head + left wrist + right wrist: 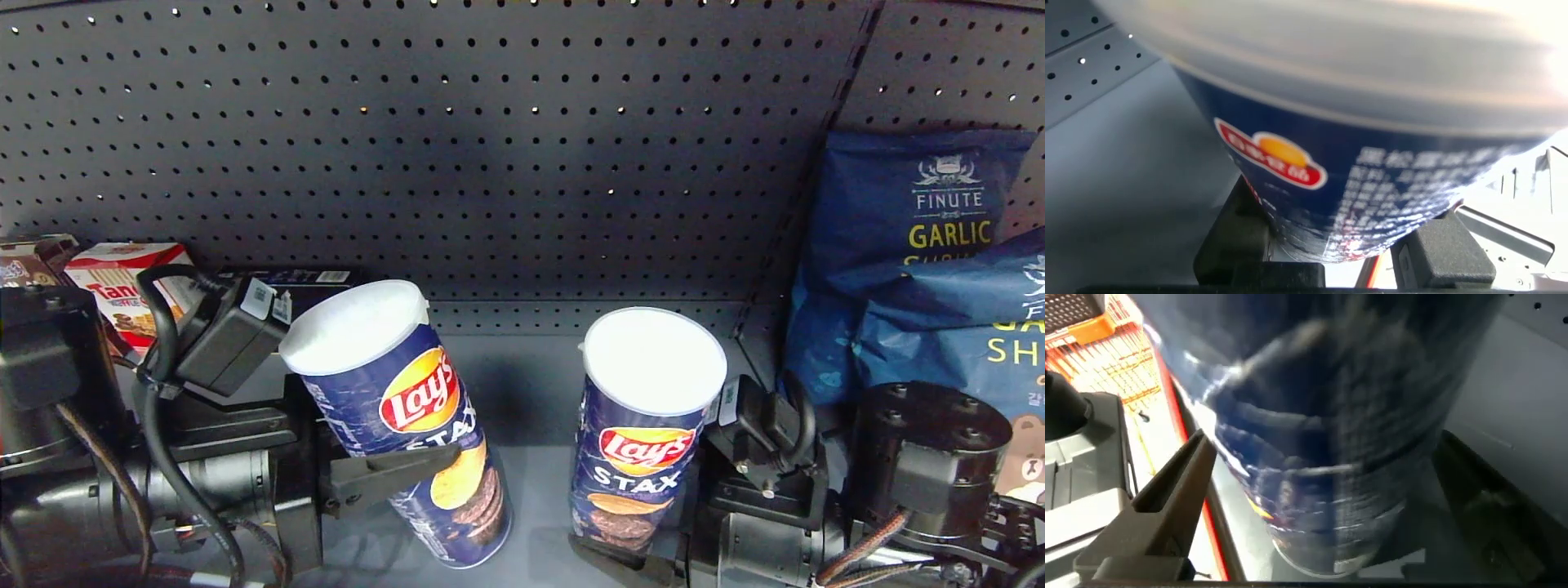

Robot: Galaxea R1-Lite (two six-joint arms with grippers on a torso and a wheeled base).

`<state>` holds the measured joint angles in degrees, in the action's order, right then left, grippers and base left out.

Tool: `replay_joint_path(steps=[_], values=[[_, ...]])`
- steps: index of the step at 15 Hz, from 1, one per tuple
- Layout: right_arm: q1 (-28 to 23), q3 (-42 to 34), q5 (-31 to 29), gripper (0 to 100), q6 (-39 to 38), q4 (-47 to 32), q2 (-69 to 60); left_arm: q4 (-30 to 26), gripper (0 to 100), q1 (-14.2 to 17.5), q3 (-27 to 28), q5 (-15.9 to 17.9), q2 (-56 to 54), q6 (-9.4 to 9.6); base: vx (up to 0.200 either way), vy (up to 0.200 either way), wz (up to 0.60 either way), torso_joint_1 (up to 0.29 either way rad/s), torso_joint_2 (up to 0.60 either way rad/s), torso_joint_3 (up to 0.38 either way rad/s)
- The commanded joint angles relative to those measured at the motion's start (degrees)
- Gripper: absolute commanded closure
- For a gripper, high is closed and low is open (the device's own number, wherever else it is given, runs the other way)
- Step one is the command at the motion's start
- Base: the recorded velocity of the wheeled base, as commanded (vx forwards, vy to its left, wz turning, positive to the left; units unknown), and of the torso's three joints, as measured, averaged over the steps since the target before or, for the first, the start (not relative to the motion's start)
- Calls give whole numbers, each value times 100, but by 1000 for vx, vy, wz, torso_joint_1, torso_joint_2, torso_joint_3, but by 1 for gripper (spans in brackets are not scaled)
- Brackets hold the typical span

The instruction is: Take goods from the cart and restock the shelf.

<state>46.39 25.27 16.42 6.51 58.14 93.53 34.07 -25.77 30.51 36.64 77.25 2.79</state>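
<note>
The left tool (424,482) is clamped on the lower body of the left chip can (384,384). The can leans with its white lid toward the left end of the shelf (531,384), and its base seems to touch the shelf near the front edge. The right tool (645,535) is open around the right chip can (645,425), which stands upright toward the right end, near the blue snack bags (914,245).
</note>
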Motion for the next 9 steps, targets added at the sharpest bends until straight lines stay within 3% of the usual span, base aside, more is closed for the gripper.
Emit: replay_joint_path(steps=[1, 5, 9], values=[[-15, -321, -25, 0, -1, 5, -423, 3, 100, -16, -2, 1, -8, 2, 0, 0, 0, 0, 0, 0], [-156, -1138, -174, 0, -1, -4, -1583, 20, 100, -42, -54, -17, -17, 20, 0, 0, 0, 0, 0, 0], [-534, -1341, -596, 0, 17, -145, -3165, -6, 100, -42, -72, -26, -167, 20, 0, 0, 0, 0, 0, 0]])
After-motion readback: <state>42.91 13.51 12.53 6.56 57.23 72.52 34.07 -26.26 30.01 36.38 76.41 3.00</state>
